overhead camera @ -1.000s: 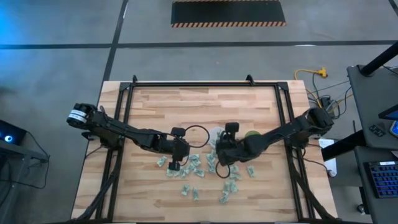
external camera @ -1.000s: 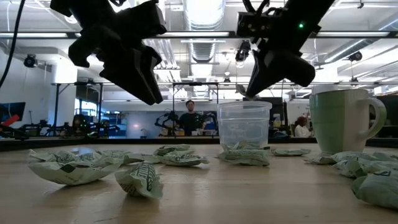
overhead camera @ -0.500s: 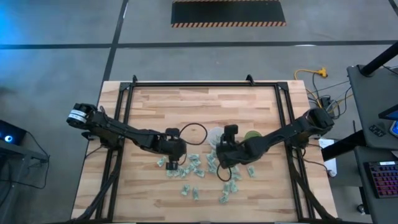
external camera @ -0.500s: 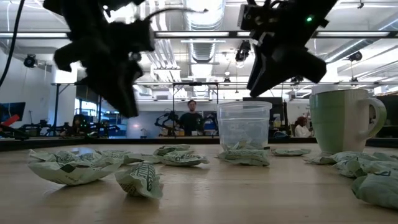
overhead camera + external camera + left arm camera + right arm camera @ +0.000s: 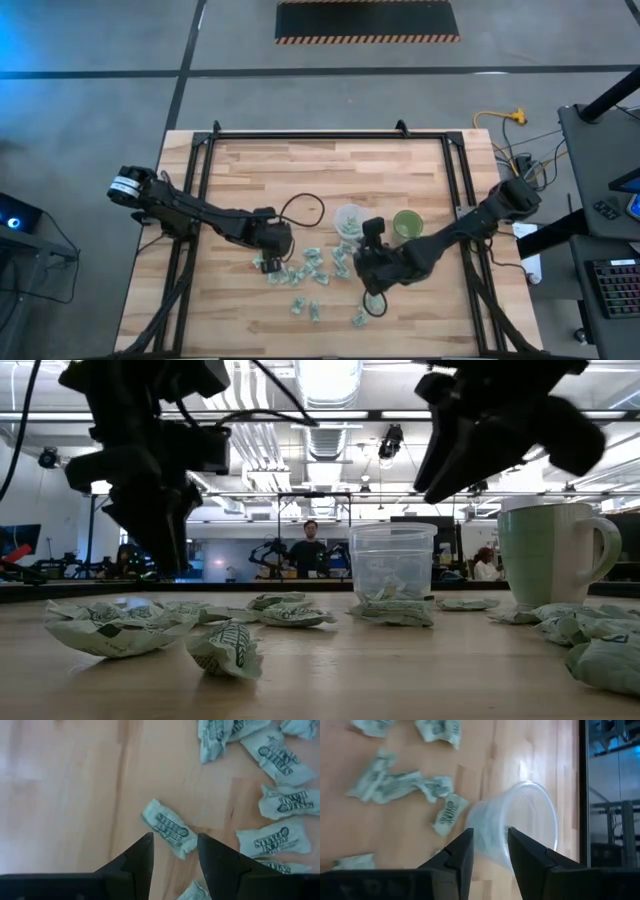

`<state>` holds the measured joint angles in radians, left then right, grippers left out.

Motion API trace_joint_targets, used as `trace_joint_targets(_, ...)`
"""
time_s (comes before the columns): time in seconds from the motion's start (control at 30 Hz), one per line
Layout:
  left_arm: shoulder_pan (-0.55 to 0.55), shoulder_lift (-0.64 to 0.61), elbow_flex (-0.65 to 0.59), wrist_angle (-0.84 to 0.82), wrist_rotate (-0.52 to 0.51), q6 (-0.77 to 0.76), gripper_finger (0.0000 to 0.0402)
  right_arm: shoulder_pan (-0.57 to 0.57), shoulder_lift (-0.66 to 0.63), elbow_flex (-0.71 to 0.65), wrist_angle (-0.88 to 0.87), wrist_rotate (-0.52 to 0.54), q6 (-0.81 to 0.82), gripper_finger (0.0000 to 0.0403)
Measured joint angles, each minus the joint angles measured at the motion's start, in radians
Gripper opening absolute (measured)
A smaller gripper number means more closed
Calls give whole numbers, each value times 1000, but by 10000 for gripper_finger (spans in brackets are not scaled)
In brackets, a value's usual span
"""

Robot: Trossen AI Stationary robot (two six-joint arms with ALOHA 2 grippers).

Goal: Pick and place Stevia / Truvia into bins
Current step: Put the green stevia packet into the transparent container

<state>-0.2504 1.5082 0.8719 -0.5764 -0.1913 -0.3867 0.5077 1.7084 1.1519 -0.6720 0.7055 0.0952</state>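
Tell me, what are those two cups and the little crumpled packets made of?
The see-through cup looks like thin clear plastic: the room shows through its wall. The green cup seems glazed ceramic, opaque with a handle, though it could be plastic. The packets look like matte printed paper, creased and crumpled.

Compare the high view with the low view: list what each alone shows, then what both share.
Only the high view: the whole wooden table, its black frame, and the sachets' spread between the left hand and right hand. Only the low view: the green cup's handle, the room behind, and a person standing there. Both: the clear cup, the green cup, crumpled sachets and both arms.
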Motion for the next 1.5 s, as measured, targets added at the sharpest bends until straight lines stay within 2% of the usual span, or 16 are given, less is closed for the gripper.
trace_joint_targets(0.13, 0, 0, -43, 65, 22, -1, 134, 42, 0, 0, 1, 0, 2, 105)
trace_joint_targets(0.43, 1, 11, -89, 105, 29, -1, 134, 85, 0, 1, 0, 0, 25, 93)
trace_joint_targets(0.83, 1, 82, -86, 134, 28, 8, 133, 106, 0, 26, -5, 0, 29, 82)
trace_joint_targets(0.97, 1, 76, -86, 133, 33, 8, 107, 112, -3, 26, -3, 1, 29, 84)
trace_joint_targets(1.2, 1, 66, -84, 123, 33, 36, 13, 131, -17, 38, -5, 1, 29, 77)
trace_joint_targets(1.4, 2, 66, -35, 125, 11, 107, 9, 181, -69, 39, -11, -2, 66, 69)
trace_joint_targets(1.5, 2, 66, 6, 135, -44, 184, 10, 214, -102, 39, -11, -41, 122, 68)
